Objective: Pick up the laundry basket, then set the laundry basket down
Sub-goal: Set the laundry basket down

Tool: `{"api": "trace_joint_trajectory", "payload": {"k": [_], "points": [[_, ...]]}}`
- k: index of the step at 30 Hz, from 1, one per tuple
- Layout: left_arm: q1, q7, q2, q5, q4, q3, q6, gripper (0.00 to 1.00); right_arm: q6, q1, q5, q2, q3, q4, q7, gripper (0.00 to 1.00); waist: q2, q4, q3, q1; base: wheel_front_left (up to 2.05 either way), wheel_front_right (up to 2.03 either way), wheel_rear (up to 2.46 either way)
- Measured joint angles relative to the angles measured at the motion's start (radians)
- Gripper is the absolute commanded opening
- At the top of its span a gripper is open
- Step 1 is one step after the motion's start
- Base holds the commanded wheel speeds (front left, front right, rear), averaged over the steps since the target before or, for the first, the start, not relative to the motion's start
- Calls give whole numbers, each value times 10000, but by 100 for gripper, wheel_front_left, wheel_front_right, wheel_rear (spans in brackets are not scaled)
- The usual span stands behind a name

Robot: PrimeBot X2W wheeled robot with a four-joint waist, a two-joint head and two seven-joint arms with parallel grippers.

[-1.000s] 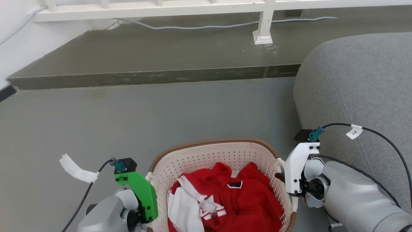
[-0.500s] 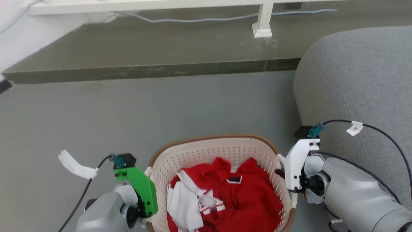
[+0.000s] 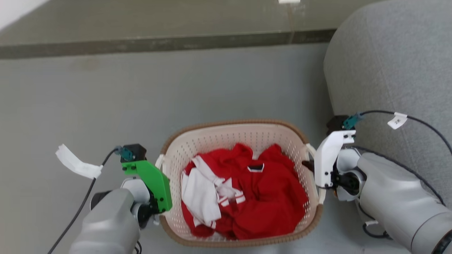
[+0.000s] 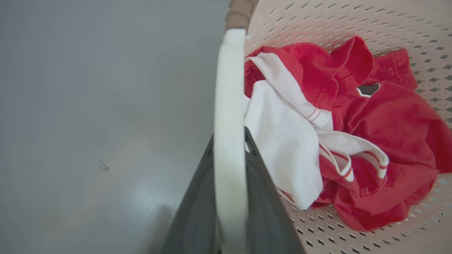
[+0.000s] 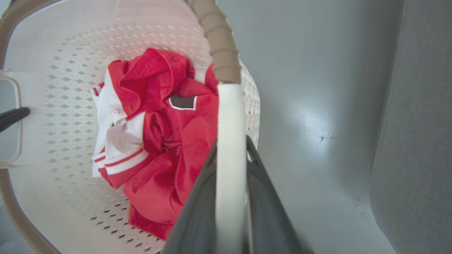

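Cream basket (image 3: 229, 122): you're clenching it by its side handles (image 4: 229, 70) with left gripper (image 4: 229, 141) and right gripper (image 5: 231, 141), red clothes (image 3: 268, 190) lying between them.

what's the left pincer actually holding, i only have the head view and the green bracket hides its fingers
Observer: In the left wrist view, the left pincer is closed on the laundry basket by its left loop handle, with one dark finger on each side of it.
Operator: and the right one, same grip
Observer: Yes. The right wrist view shows the right pincer closed around the right loop handle.
Operator: do the left fingers go through the loop
Observer: In the right wrist view, a dark fingertip of the left pincer pokes through the far handle's opening.
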Motion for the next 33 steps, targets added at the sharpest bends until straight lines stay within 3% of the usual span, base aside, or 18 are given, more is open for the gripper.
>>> {"api": "trace_joint_trajectory", "payload": {"k": [33], "points": [[-1602,-2483,-23,247,-77,142,372,0,2,-1156,-84,-474,-136,-633,-2391,0,0,-244,4255,1,0,0,0]]}}
